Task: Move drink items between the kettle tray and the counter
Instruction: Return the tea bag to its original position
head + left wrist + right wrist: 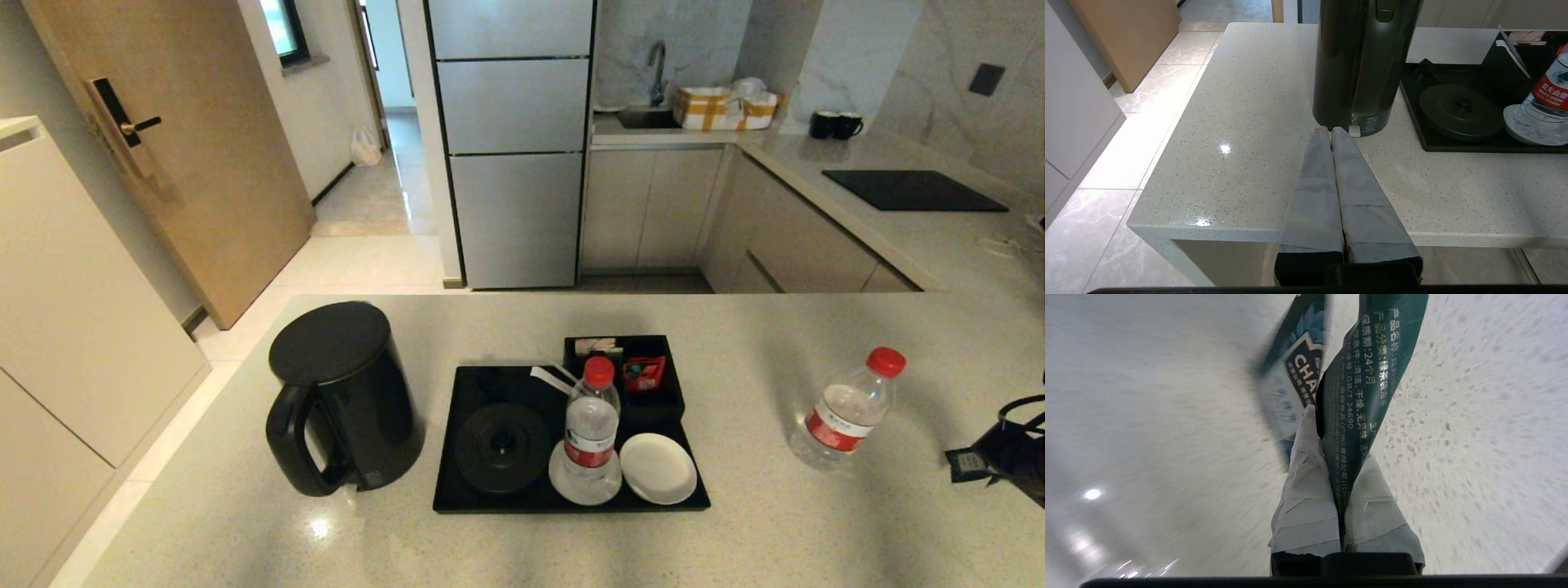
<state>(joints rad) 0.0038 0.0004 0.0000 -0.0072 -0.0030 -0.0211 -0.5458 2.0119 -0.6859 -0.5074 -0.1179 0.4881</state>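
The room was evenly lit; ceiling lights glared on the glossy counter (245, 523), which smeared with motion blur in the right wrist view.

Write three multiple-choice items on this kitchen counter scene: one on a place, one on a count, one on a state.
1. Where does the kettle stand?
A. on its base
B. on the counter left of the tray
C. in the sink

2. How many red-capped bottles show?
A. one
B. two
C. four

3. What is the right gripper doing?
A. pinching the teal sachet
B. open over a coaster
C. gripping a bottle

Answers:
1 B, the kettle base sits bare.
2 B, one bottle on the tray, one bottle on the counter.
3 A, the sachet sits between closed fingers.
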